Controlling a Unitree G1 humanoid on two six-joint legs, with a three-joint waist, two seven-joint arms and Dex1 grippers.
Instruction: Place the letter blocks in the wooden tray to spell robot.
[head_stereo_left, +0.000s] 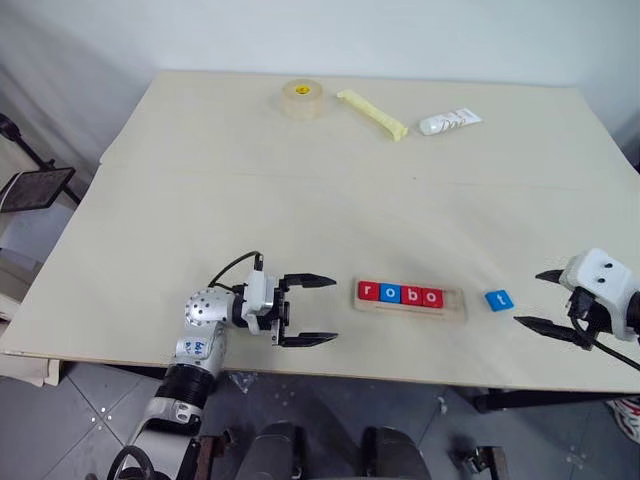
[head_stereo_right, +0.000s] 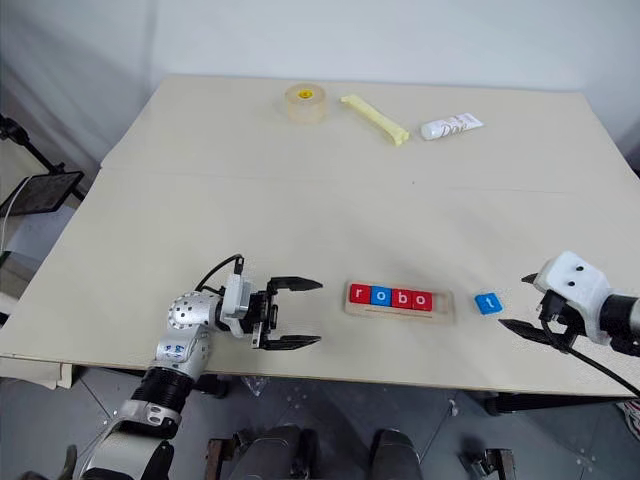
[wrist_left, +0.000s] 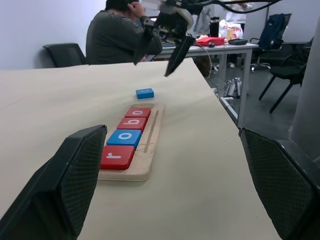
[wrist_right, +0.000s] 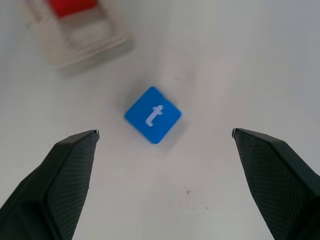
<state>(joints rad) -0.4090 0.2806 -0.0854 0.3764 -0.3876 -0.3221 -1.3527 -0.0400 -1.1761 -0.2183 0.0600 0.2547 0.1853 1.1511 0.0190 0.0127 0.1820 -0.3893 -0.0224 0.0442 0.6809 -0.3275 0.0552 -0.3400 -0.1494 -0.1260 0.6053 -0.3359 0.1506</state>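
Observation:
The wooden tray (head_stereo_left: 455, 310) lies near the table's front edge and holds four letter blocks (head_stereo_left: 400, 294) in a row: red r, blue o, red b, red o. Its right end slot stands bare. A blue t block (head_stereo_left: 499, 299) lies flat on the table just right of the tray, also seen as the t block (wrist_right: 152, 114). My right gripper (head_stereo_left: 541, 298) hovers open to the right of that block, nothing between its fingers. My left gripper (head_stereo_left: 312, 310) is open left of the tray, pointing at the tray's left end (wrist_left: 125, 175).
At the table's far side sit a roll of tape (head_stereo_left: 301, 99), a yellow stick (head_stereo_left: 372, 114) and a white tube (head_stereo_left: 449, 122). The table's front edge (head_stereo_left: 400, 375) runs just below the tray. A seated person (wrist_left: 120, 35) and office chairs show beyond the table in the left wrist view.

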